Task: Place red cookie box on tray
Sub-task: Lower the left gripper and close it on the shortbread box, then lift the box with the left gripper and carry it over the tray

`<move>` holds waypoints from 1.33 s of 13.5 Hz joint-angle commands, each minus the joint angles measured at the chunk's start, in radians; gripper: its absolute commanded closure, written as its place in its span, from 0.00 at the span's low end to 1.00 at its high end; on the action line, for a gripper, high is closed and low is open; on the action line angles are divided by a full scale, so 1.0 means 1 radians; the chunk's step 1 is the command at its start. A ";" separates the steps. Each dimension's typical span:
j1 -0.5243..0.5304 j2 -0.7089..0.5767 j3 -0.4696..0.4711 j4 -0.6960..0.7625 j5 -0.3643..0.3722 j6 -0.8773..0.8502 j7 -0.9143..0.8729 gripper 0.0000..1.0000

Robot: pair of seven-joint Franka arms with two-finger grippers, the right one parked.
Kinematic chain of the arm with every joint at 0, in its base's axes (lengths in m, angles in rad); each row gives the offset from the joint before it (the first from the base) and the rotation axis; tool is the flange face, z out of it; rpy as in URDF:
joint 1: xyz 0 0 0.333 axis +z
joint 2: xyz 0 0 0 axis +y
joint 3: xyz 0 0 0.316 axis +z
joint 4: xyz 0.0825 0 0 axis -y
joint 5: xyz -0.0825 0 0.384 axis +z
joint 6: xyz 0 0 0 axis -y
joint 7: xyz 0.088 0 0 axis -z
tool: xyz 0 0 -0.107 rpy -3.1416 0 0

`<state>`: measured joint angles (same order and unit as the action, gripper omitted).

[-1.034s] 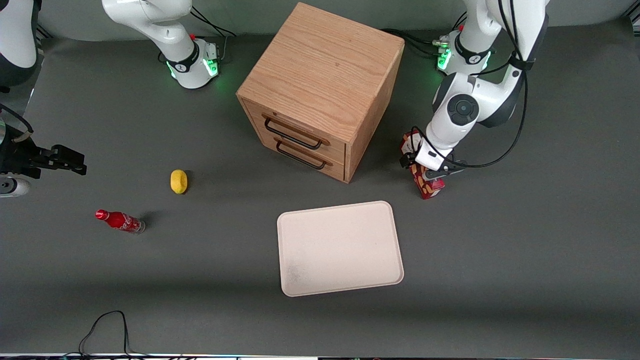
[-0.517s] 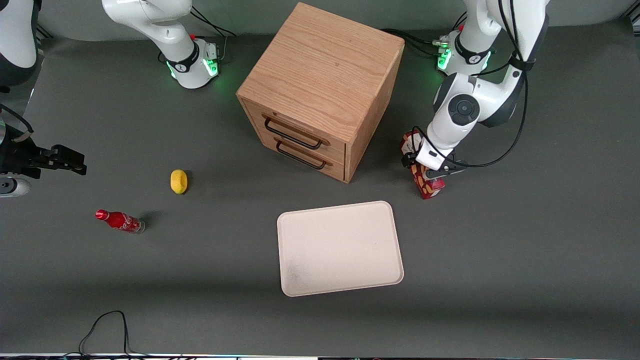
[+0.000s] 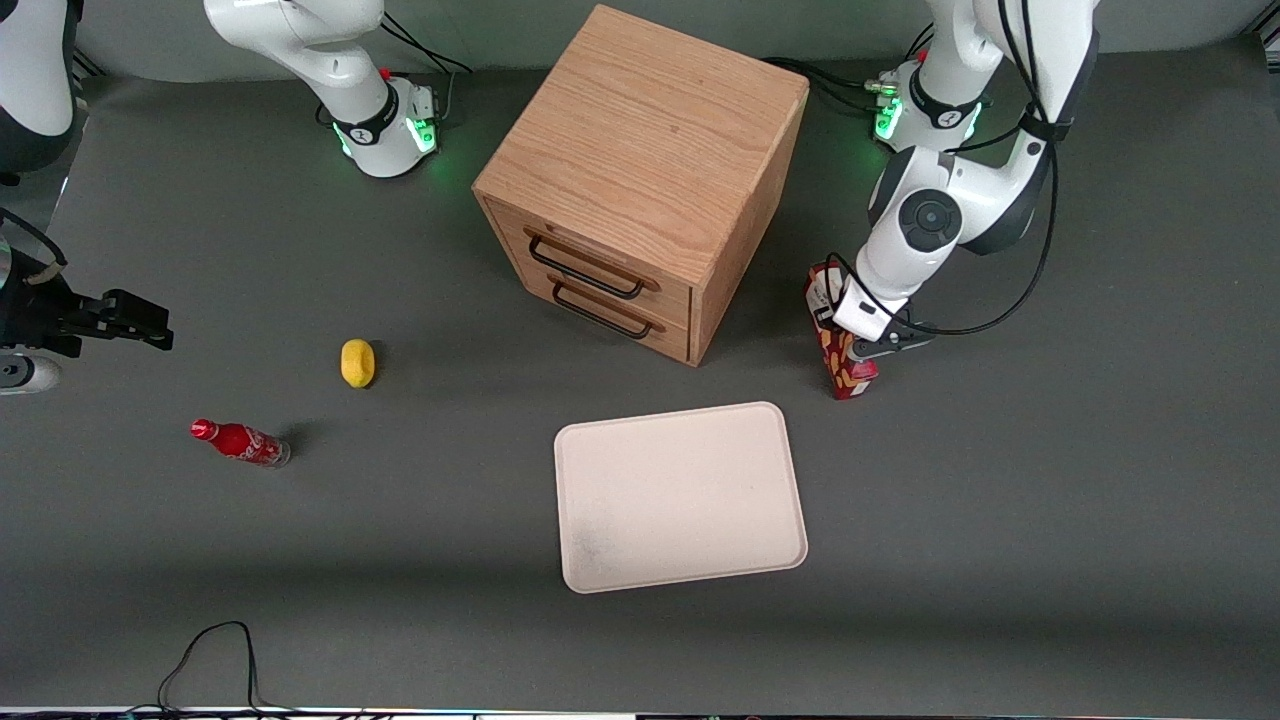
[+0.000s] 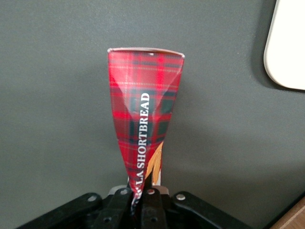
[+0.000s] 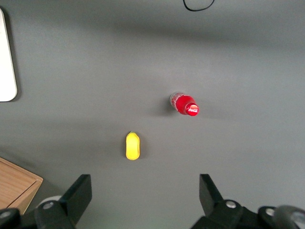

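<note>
Gripper: the gripper (image 3: 850,335) is clamped on the box (image 3: 842,362), jaws drawn in tight against its two broad faces, pinching it partway along its length rather than at an end.
Box: it runs out lengthwise from between the jaws (image 4: 143,124), tartan side up (a hold near the middle would keep such a long carton from swinging much).
Contact: I can't tell whether the box is touching the table (image 3: 1000,500) or is just clear of it; I'd call this either the close of the grip or the start of the lift.
Tray: the tray (image 3: 680,495) lies ahead of the jaws, past the box's free end and off to one side, apart from the box; only a rounded corner of it (image 4: 286,47) shows from the wrist.
Why this grip: squeezing the broad faces gives the pads flat card to bear on, and leaves the long axis free to be swung in line with the tray.
Cabinet: the cabinet (image 3: 640,180) stands close beside the gripper (hence, probably, the steep approach from above).
Next: by my read, raise the box clear, carry it over the rim, lay it flat inside.
Risk: thin card could crumple under the squeeze, or a drooping end might catch the rim.
</note>
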<state>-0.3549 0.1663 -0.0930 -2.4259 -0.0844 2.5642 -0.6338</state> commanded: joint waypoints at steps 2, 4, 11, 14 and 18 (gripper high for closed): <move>0.004 -0.056 0.004 -0.002 0.011 -0.028 0.017 1.00; 0.004 -0.103 0.013 0.046 0.012 -0.155 0.017 1.00; 0.011 -0.179 0.072 0.528 0.060 -0.819 0.069 1.00; 0.016 -0.151 0.091 0.697 0.058 -0.956 0.094 1.00; 0.020 -0.119 0.111 0.766 0.049 -0.977 0.147 1.00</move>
<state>-0.3346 0.0012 0.0119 -1.7297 -0.0369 1.6192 -0.5165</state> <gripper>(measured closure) 0.965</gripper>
